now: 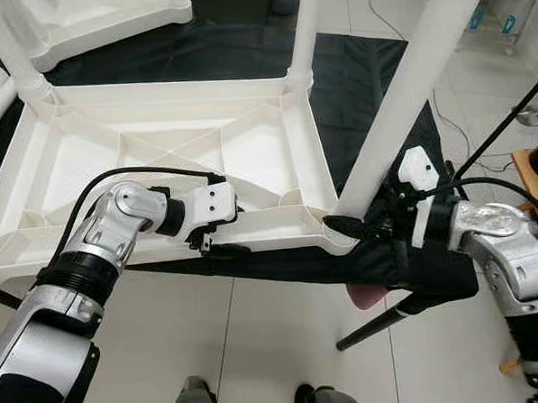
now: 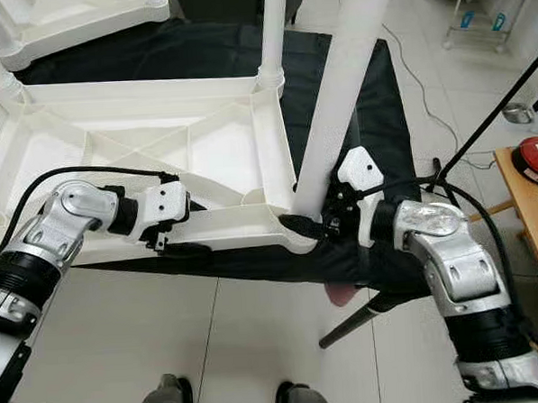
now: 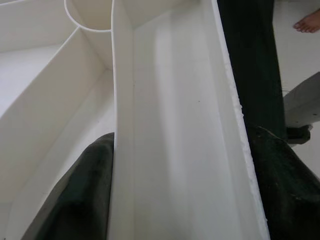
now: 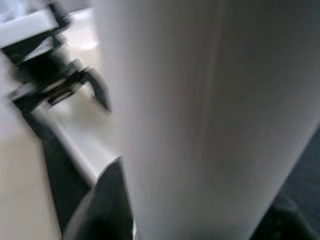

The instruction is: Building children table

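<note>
left gripper (image 1: pixel 219 247) – tabletop rim (image 1: pixel 270 228)

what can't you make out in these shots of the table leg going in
- Leg socket: in the eye views the white table leg covers the corner of the upturned tabletop, so its seating cannot be told.
- Leg's top: cut off by the frame edge.
- Right wrist view: blurred.
- Right gripper: fingers partly behind the leg.
</note>
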Robot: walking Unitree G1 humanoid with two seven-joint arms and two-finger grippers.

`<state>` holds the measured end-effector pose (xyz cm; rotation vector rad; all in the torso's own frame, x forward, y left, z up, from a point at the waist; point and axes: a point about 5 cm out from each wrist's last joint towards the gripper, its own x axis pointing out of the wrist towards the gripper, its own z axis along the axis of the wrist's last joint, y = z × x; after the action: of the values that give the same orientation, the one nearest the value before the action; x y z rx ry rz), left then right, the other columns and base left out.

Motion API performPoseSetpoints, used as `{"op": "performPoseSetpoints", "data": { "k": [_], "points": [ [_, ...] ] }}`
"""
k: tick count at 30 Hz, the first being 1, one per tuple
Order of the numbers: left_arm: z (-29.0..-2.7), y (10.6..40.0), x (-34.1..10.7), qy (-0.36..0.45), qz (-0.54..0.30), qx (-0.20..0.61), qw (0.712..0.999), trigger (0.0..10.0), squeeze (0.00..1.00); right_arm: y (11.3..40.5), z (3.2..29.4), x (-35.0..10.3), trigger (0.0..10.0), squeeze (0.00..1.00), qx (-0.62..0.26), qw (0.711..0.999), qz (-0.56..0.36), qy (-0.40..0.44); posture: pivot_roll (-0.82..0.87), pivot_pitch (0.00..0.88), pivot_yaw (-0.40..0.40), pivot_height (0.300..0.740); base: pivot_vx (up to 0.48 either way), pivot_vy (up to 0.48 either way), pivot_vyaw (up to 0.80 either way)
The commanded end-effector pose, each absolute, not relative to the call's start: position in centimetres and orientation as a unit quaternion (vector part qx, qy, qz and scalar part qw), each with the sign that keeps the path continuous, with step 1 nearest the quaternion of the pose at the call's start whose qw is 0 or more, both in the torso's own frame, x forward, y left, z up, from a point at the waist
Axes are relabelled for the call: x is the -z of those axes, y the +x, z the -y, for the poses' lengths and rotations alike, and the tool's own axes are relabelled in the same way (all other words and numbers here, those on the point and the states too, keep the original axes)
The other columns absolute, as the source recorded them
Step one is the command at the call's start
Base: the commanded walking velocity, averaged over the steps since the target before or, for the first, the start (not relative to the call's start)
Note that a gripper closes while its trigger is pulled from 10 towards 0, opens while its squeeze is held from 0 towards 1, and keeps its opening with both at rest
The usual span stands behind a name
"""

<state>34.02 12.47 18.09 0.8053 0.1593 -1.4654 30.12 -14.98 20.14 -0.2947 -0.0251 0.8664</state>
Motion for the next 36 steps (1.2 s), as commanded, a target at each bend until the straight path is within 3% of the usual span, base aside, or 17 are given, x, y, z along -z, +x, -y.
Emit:
{"op": "performPoseSetpoints", "data": {
  "k": [1, 3, 6, 7, 11, 14, 21, 22, 25, 26, 29, 30, 31, 32, 33, 35, 36],
  "points": [
    [-7.7, 32.3, -19.8, 0.369, 0.008, 0.741, 0.561, 0.0, 0.00, 30.5, 12.7, -17.4, 0.0, 0.00, -0.399, 0.903, -0.050, -0.150, 0.16, 0.186, -0.035, 0.740, 0.000, 0.000, 0.00],
    [-7.4, 32.4, -19.9, 0.367, 0.011, 0.739, 0.564, 0.0, 0.00, 30.9, 12.9, -17.1, 0.0, 0.00, -0.354, 0.922, -0.058, -0.146, 0.15, 0.189, -0.037, 0.740, 0.000, 0.000, 0.00],
    [-5.9, 32.9, -20.4, 0.356, 0.024, 0.736, 0.575, 0.0, 0.00, 31.7, 14.4, -15.8, 0.0, 0.00, -0.171, 0.974, -0.080, -0.124, 0.14, 0.191, -0.036, 0.740, 0.000, 0.000, 0.00],
    [-5.9, 32.9, -20.4, 0.356, 0.024, 0.736, 0.575, 0.0, 0.00, 31.7, 14.4, -15.8, 0.0, 0.00, -0.171, 0.974, -0.080, -0.124, 0.14, 0.191, -0.036, 0.740, 0.000, 0.000, 0.00],
    [-3.9, 33.3, -20.9, 0.347, 0.034, 0.736, 0.580, 0.0, 0.00, 30.4, 15.3, -14.7, 0.0, 0.00, -0.003, 0.992, -0.081, -0.097, 0.12, 0.190, -0.026, 0.740, 0.000, 0.000, 0.00],
    [-3.2, 33.5, -21.1, 0.344, 0.037, 0.736, 0.582, 0.0, 0.00, 29.9, 15.2, -14.4, 0.0, 0.00, 0.056, 0.992, -0.077, -0.085, 0.12, 0.190, -0.026, 0.740, 0.000, 0.000, 0.00],
    [-2.1, 33.7, -21.6, 0.343, 0.044, 0.736, 0.582, 0.0, 0.00, 29.4, 13.6, -14.6, 0.0, 0.00, 0.105, 0.990, -0.059, -0.068, 0.11, 0.188, -0.016, 0.740, 0.000, 0.000, 0.00],
    [-2.1, 33.7, -21.6, 0.343, 0.044, 0.736, 0.582, 0.0, 0.00, 29.6, 12.9, -15.0, 10.0, 0.00, 0.084, 0.993, -0.043, -0.066, 0.11, 0.188, -0.016, 0.740, 0.000, 0.000, 0.00],
    [-2.4, 33.7, -21.5, 0.345, 0.042, 0.737, 0.580, 0.0, 0.00, 29.8, 12.4, -16.3, 10.0, 0.00, 0.050, 0.997, -0.004, -0.061, 0.11, 0.186, -0.015, 0.740, 0.000, 0.000, 0.00],
    [-2.6, 33.7, -21.4, 0.346, 0.040, 0.738, 0.578, 0.0, 0.00, 29.9, 12.2, -17.1, 10.0, 1.00, 0.018, 0.998, 0.017, -0.056, 0.12, 0.185, -0.017, 0.740, 0.000, 0.000, 0.00],
    [-2.9, 33.7, -21.2, 0.346, 0.038, 0.740, 0.576, 0.0, 0.00, 30.0, 11.8, -18.1, 10.0, 1.00, -0.039, 0.997, 0.038, -0.047, 0.12, 0.183, -0.020, 0.740, 0.000, 0.000, 0.00],
    [-3.3, 33.5, -21.0, 0.348, 0.036, 0.742, 0.572, 0.0, 0.00, 29.9, 11.3, -19.3, 10.0, 0.00, -0.124, 0.990, 0.060, -0.042, 0.12, 0.182, -0.022, 0.740, 0.000, 0.000, 0.00],
    [-3.3, 33.5, -21.0, 0.348, 0.036, 0.742, 0.572, 0.0, 0.00, 29.9, 11.3, -19.3, 10.0, 0.00, -0.124, 0.990, 0.060, -0.042, 0.12, 0.182, -0.022, 0.740, 0.000, 0.000, 0.00],
    [-3.8, 33.3, -20.8, 0.350, 0.033, 0.746, 0.565, 0.0, 0.00, 29.2, 10.9, -20.5, 10.0, 0.00, -0.232, 0.968, 0.078, -0.051, 0.12, 0.180, -0.024, 0.740, 0.000, 0.000, 0.00],
    [-3.8, 33.3, -20.8, 0.350, 0.033, 0.746, 0.565, 0.0, 0.00, 29.2, 10.9, -20.5, 10.0, 0.00, -0.232, 0.968, 0.078, -0.051, 0.12, 0.180, -0.024, 0.740, 0.000, 0.000, 0.00],
    [-4.8, 32.6, -20.3, 0.359, 0.029, 0.755, 0.548, 0.0, 0.00, 27.4, 11.5, -21.5, 10.0, 0.00, -0.401, 0.910, 0.067, -0.084, 0.12, 0.179, -0.027, 0.740, 0.000, 0.000, 0.00],
    [-4.8, 32.6, -20.3, 0.359, 0.029, 0.755, 0.548, 0.0, 0.00, 27.4, 11.5, -21.5, 10.0, 0.00, -0.401, 0.910, 0.067, -0.084, 0.12, 0.179, -0.027, 0.740, 0.000, 0.000, 0.00]
  ]
}}
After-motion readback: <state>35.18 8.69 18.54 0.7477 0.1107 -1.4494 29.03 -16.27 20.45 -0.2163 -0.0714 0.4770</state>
